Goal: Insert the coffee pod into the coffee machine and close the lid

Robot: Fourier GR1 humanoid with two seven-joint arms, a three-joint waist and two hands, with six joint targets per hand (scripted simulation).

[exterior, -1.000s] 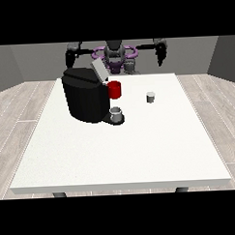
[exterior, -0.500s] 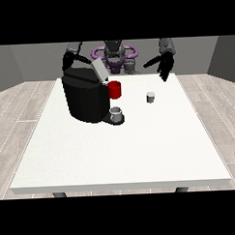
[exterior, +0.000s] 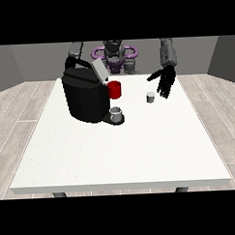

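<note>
One hand [exterior: 164,81], at the view's right, hangs with fingers spread and holding nothing, just beside the coffee pod [exterior: 150,97] on the white table [exterior: 140,147]. To grasp well, it should probably descend squarely over the pod (lid [exterior: 99,70] up on the coffee machine [exterior: 86,95]).

Coffee pod [exterior: 150,97] right of coffee machine [exterior: 87,95]
</note>
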